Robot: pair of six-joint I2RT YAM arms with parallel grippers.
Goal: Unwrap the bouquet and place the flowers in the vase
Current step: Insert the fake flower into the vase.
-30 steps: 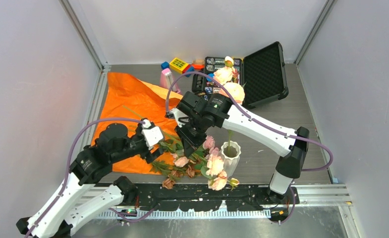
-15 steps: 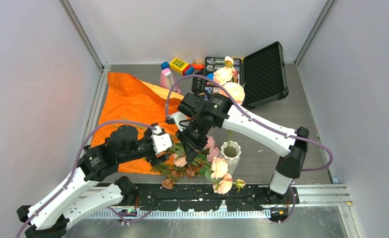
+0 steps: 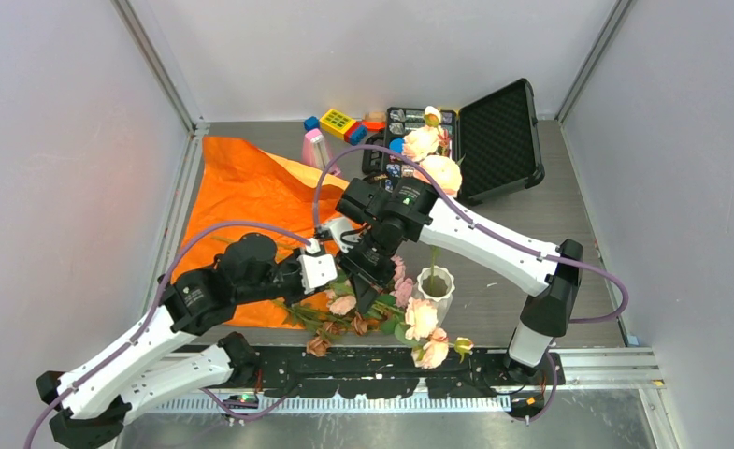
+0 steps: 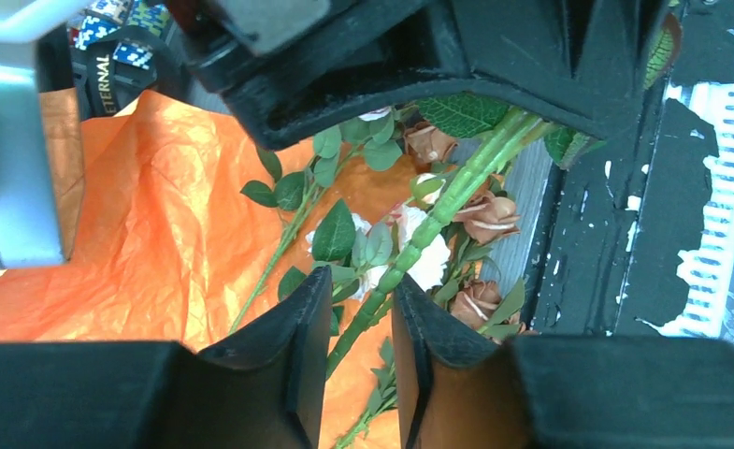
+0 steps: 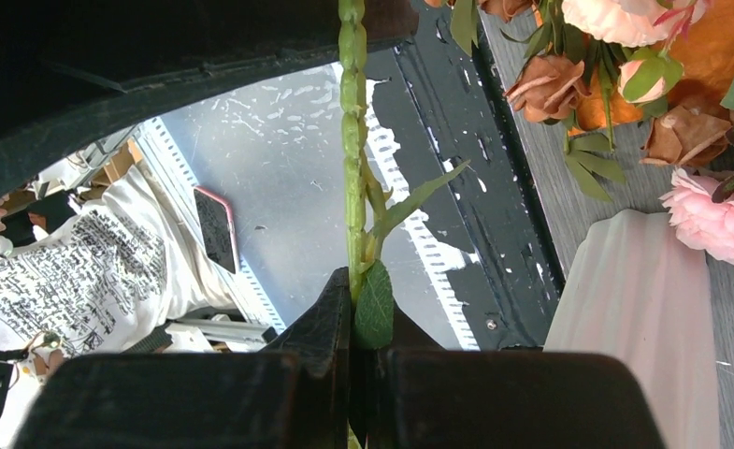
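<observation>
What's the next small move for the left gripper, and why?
Probably close the left gripper onto the long green flower stem: it runs between the jaws, not yet pinched, while the right gripper clamps it beside the white ribbed vase.

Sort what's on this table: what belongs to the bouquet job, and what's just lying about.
Job: flowers, vase, orange wrapping paper.
Lying about: open black case, pink object, coloured blocks.
</observation>
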